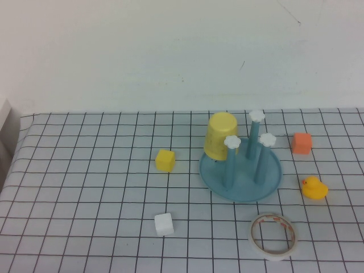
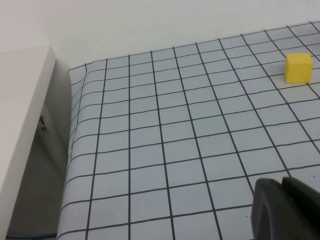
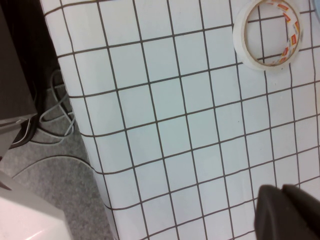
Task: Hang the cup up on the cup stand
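The yellow cup (image 1: 220, 135) already hangs upside down on the back-left peg of the blue cup stand (image 1: 242, 181), so the task looks finished. The left gripper (image 2: 285, 210) and right gripper (image 3: 287, 212) are parked off the table's edges, apparently pressed together and empty.

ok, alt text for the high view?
A yellow cup sits upside down on a peg of the blue cup stand on a gridded table. Around it: cubes, a duck, a tape ring. No gripper visible.
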